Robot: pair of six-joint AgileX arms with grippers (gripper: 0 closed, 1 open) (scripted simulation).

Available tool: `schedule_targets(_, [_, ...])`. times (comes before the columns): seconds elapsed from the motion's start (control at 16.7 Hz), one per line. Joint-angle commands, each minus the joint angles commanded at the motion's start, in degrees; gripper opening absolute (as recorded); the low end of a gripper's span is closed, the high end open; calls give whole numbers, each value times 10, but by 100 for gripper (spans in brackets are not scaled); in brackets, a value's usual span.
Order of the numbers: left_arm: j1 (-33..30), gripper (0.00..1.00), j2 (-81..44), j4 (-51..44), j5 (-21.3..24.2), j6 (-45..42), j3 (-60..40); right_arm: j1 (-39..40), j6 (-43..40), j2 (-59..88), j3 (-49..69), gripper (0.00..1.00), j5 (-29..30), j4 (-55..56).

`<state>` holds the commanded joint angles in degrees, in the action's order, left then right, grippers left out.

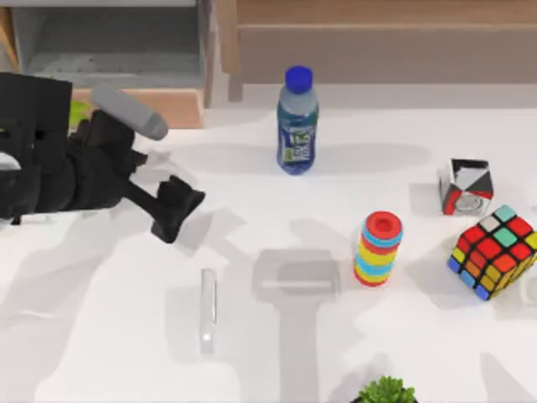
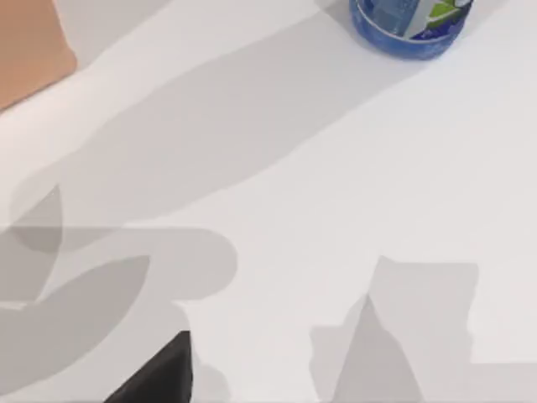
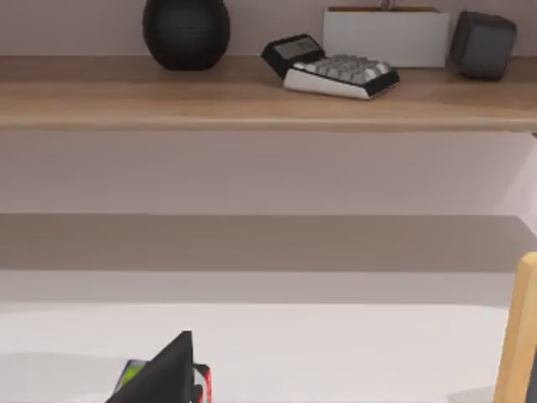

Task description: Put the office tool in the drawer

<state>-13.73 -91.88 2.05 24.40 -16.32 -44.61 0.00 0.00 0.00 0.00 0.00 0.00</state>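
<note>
The office tool (image 1: 208, 309), a slim pale silvery bar, lies flat on the white table at front left of centre. The drawer (image 1: 109, 50) stands pulled open at the back left, grey inside, with its tan front panel (image 1: 147, 107) facing the table; a corner of that panel (image 2: 29, 46) shows in the left wrist view. My left gripper (image 1: 174, 210) hovers over the table between the drawer and the office tool, a short way behind the tool and apart from it, holding nothing. My right arm is parked off the table's right side.
A blue-capped water bottle (image 1: 297, 122) stands at back centre, its base (image 2: 409, 25) near the left gripper. A ring stack (image 1: 379, 248), a colourful cube (image 1: 495, 252) and a black-white-red cube (image 1: 466, 186) sit at the right. A plant (image 1: 386, 391) is at the front edge. The long wooden shelf (image 3: 252, 96) carries a calculator (image 3: 336, 71).
</note>
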Motion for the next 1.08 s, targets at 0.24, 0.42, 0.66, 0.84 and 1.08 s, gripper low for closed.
schedule_targets(0.24, [-101, 100, -33, -240, -93, 217, -114, 0, 0, 0, 0, 100, 0, 0])
schedule_targets(0.42, [-162, 100, -64, -395, -155, 359, -188, 0, 0, 0, 0, 100, 0, 0])
schedule_targets(0.66, [-222, 100, -101, -551, -216, 500, -260, 0, 0, 0, 0, 100, 0, 0])
schedule_targets(0.84, [-247, 100, -117, -614, -241, 558, -290, 0, 0, 0, 0, 100, 0, 0])
schedule_targets(1.08, [-251, 100, -120, -624, -245, 568, -295, 0, 0, 0, 0, 100, 0, 0])
